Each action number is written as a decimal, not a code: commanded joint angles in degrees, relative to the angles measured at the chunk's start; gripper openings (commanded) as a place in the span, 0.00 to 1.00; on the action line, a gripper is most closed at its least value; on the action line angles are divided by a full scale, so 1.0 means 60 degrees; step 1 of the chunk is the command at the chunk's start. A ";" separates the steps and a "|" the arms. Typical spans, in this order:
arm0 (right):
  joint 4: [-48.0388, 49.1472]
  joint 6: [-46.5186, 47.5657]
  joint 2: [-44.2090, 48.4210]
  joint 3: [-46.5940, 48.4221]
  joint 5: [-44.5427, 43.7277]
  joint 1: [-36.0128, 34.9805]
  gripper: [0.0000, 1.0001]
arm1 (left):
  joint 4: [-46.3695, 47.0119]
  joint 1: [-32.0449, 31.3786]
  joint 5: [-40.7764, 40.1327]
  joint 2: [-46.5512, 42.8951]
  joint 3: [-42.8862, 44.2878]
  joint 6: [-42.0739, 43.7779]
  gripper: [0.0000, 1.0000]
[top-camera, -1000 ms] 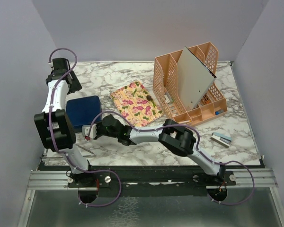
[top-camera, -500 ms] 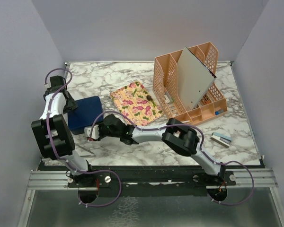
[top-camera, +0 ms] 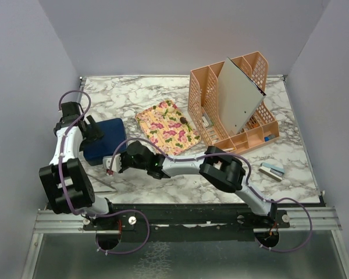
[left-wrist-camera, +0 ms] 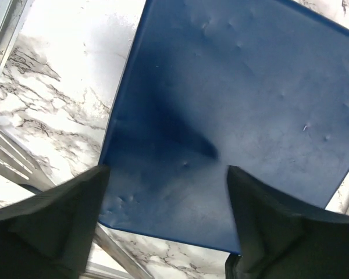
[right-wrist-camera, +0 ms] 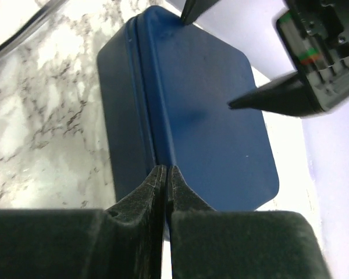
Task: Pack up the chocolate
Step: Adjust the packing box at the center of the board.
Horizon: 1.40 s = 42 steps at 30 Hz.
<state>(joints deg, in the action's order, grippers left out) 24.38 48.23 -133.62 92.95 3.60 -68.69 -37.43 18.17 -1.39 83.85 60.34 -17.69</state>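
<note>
Since the earlier frame the left arm has been swung in from the back left corner of the surface [top-camera: 134, 93] and brought over the blue box [top-camera: 107, 138]. The right arm has been shifted only slightly.

The left end effector [left-wrist-camera: 166, 174] is held directly above the lid. Its fingers are spread wide apart with nothing between them, and the lid's edge is framed by the two pads. From this pose it is judged that the lid is to be straddled or pressed.

The right end effector [right-wrist-camera: 164, 170] is brought fully together, and its closed tips are set at the seam where lid meets base on the side of the box. A thin wedge of this kind is probably wanted either to pry the lid up or to brace the box against sliding.

The box is seen closed, lying flat near the left edge of the surface.

Of the chocolate [top-camera: 184, 121] only one small dark brown piece is seen. It is left on the floral sheet [top-camera: 163, 131], which lies near the box on its right and just beside the peach organiser [top-camera: 212, 110]. Whether other pieces are already packed cannot be told, since the inside of the box is hidden by the lid. The step in hand is judged to be work on the lid, either opening or seating it.
</note>
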 commanded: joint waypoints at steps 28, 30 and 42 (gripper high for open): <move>-0.0879 -0.1984 0.0882 -0.0857 0.2505 -0.0051 0.22 | 0.1945 0.0000 0.1967 0.1975 0.3082 0.0013 0.16; -0.0880 -0.1886 0.0708 -0.0766 0.2423 -0.0051 0.21 | 0.1946 0.0002 0.1864 0.2343 0.3268 0.0089 0.14; -0.0839 -0.1813 -0.0027 -0.0128 0.2365 -0.0051 0.21 | 0.1914 0.0002 0.2275 0.4390 0.3902 0.0279 0.17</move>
<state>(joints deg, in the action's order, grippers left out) 19.99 37.30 -131.61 89.76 17.12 -68.73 -25.65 18.09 9.87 106.37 81.38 -16.60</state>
